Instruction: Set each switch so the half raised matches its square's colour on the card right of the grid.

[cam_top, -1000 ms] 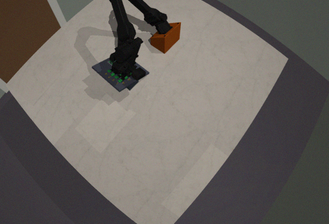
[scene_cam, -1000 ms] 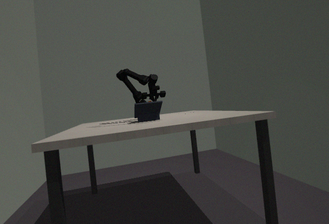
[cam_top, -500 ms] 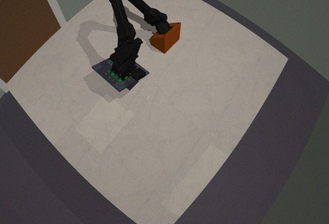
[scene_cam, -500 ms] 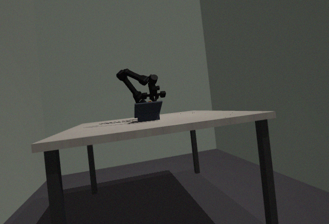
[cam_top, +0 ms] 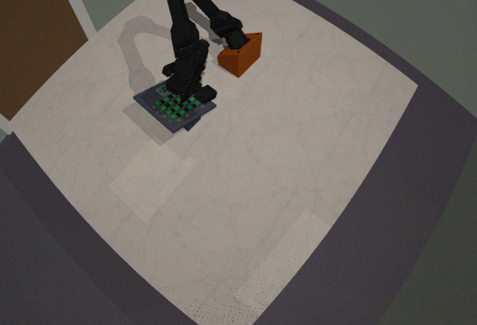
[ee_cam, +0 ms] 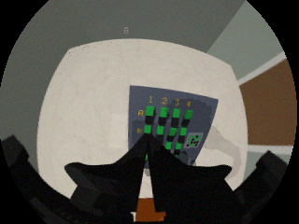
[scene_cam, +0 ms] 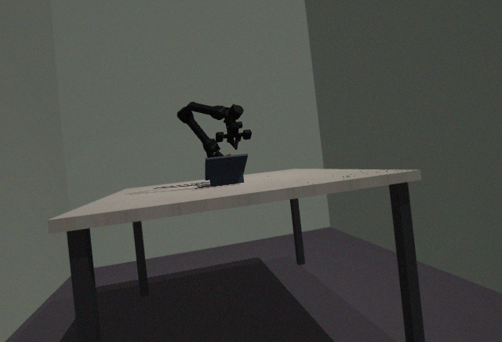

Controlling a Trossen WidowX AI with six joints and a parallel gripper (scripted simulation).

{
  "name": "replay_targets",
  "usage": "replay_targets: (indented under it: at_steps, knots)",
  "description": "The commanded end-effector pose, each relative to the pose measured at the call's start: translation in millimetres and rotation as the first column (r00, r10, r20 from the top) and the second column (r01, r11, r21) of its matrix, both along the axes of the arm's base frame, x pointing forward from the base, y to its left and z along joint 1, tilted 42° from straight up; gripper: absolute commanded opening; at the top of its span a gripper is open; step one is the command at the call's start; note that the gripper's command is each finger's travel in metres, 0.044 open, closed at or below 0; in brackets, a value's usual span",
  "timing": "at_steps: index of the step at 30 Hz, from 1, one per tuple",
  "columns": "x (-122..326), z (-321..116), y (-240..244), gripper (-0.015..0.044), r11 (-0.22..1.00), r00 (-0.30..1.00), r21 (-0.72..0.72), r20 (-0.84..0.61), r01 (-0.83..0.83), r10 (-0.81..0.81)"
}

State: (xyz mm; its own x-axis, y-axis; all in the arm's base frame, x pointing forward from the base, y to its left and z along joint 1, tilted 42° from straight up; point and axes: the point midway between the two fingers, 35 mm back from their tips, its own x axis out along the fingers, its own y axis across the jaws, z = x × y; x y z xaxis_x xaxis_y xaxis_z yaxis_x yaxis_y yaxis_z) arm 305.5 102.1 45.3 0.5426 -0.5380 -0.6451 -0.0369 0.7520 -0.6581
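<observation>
Worktop (cam_top: 246, 182) (scene_cam: 243, 194) (ee_cam: 84, 117): tilted switch panel (cam_top: 175, 125) (scene_cam: 227, 169) (ee_cam: 140, 93) stands near its edge on the arm's side, just beside the orange base block (cam_top: 248, 57) (ee_cam: 147, 205).
End effector (cam_top: 182, 101) (scene_cam: 236, 147) (ee_cam: 148, 136): fingers together, nothing held, above the panel.
Containers: none seen.
Card (cam_top: 162, 90) (ee_cam: 193, 140): on the panel, beside the grid; squares too small to read reliably.
Recommended: compare card with switches, press only raised ends of mismatches, straight down, then lift clear.

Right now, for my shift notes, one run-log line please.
black gripper: shut, empty | position: above blue-grey switch panel
</observation>
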Motion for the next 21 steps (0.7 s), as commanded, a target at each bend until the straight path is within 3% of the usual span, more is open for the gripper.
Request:
replay_targets:
  at_steps: [1, 7, 21]
  knots:
    - [-5.4, 5.9, 0.3, 0.0, 1.0, 1.0, -0.002, 0.002, 0.011, -0.011]
    - [-37.9, -9.4, -14.0, 0.0, 1.0, 1.0, -0.003, 0.001, 0.011, -0.011]
    - [-18.0, -34.0, -35.6, 0.0, 1.0, 1.0, -0.003, 0.022, -0.007, 0.007]
